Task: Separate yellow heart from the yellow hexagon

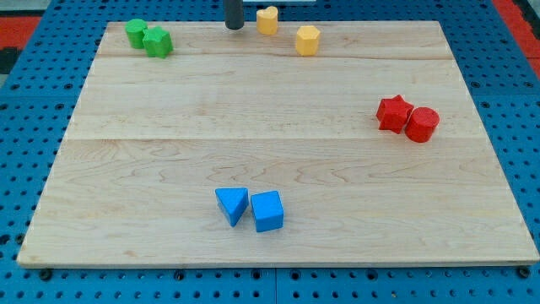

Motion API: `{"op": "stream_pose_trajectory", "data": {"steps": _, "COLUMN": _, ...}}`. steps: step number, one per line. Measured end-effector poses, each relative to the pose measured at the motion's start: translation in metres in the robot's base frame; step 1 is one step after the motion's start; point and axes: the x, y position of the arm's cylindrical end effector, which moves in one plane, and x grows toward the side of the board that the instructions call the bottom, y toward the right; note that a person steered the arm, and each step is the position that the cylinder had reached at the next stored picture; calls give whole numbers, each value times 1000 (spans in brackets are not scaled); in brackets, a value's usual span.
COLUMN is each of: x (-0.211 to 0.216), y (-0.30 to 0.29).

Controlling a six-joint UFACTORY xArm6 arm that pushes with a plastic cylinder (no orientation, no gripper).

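Observation:
The yellow heart (267, 19) sits at the board's top edge, near the middle. The yellow hexagon (307, 40) lies a little to its lower right, with a small gap between them. My tip (234, 26) is at the top edge, just to the left of the yellow heart, a short gap away and not touching it.
A green cylinder (135, 32) and a green star (158, 41) touch at the top left. A red star (394, 113) and a red cylinder (422, 124) touch at the right. A blue triangle (232, 205) and a blue cube (267, 211) sit at the bottom middle. The wooden board (270, 152) lies on blue pegboard.

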Motion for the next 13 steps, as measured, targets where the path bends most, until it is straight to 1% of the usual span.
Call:
{"op": "stream_pose_trajectory", "data": {"steps": 2, "x": 0, "y": 7}}
{"op": "stream_pose_trajectory", "data": {"steps": 3, "x": 4, "y": 34}}
{"op": "stream_pose_trajectory", "data": {"steps": 4, "x": 35, "y": 61}}
{"op": "stream_pose_trajectory", "data": {"steps": 5, "x": 93, "y": 36}}
{"op": "stream_pose_trajectory", "data": {"steps": 9, "x": 100, "y": 27}}
{"op": "stream_pose_trajectory", "data": {"steps": 10, "x": 128, "y": 60}}
{"op": "stream_pose_trajectory", "data": {"steps": 12, "x": 129, "y": 62}}
{"op": "stream_pose_trajectory", "data": {"steps": 13, "x": 154, "y": 64}}
